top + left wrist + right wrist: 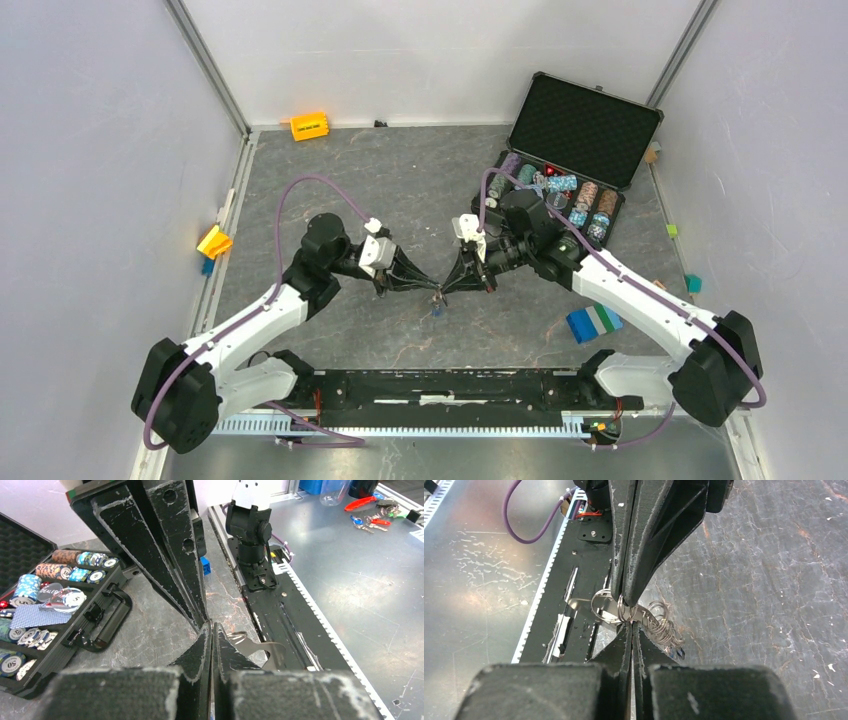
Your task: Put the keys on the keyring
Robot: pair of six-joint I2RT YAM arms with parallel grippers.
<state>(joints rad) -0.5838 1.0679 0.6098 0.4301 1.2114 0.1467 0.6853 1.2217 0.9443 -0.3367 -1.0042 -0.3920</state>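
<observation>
Both grippers meet tip to tip above the middle of the table. My left gripper is shut on the keyring, a flat grey metal piece with a hole that sticks out beside its right finger. A bunch of wire rings hangs from that piece. My right gripper is shut, its tips pinching the wire rings right at the left gripper's tips. A blue key dangles below the meeting point, and its head shows past the rings in the right wrist view. I cannot make out a black key.
An open black case of poker chips stands at the back right. An orange block lies by the back wall and a yellow block at the left edge. A blue-green-white block lies near the right arm.
</observation>
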